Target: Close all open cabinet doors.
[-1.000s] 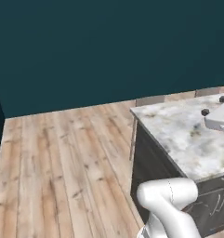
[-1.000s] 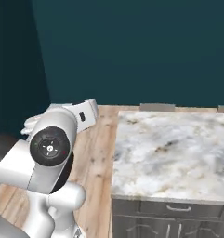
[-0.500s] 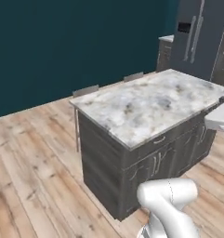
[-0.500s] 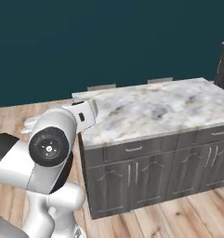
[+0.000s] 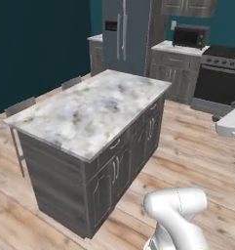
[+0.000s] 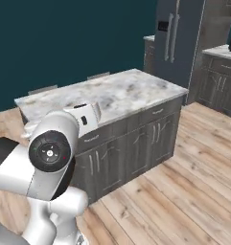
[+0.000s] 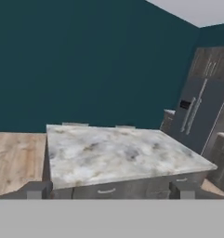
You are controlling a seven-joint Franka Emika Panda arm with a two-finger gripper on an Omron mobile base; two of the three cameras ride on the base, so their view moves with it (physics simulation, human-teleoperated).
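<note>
Two small dark finger tips of the gripper (image 7: 108,189) rise at the bottom of the hand view, well apart from each other with nothing between them, so the jaws stand wide and hold nothing. They point over a kitchen island with a white-and-grey marbled stone top (image 7: 118,155) and dark grey wood-grain cupboard fronts (image 6: 136,143) below it, standing on a light wood plank floor (image 5: 197,161). In the left base view the island (image 5: 94,110) sits left of centre, with 2 grey stool backs (image 5: 70,83) just beyond its far edge. The white arm (image 5: 180,215) rises from the lower right of that view, and its dark-capped joint (image 6: 50,150) is large in the lower left of the right base view.

Behind the island stands a tall grey steel refrigerator with 2 long vertical handles (image 5: 125,36). Right of it, a black microwave (image 5: 190,35) rests on a pale counter (image 5: 175,47) above dark grey base cabinets (image 5: 173,78), and a black oven range (image 5: 220,80) stands beside them.

Grey wood-grain wall-cabinet doors (image 5: 187,7) hang above the microwave at the top edge of the left base view, cut off by the frame; whether any is ajar I cannot tell. More such upper doors with silver bar handles (image 7: 211,65) sit above the refrigerator in the hand view and look flush. A dark teal wall (image 7: 85,60) backs the room.
</note>
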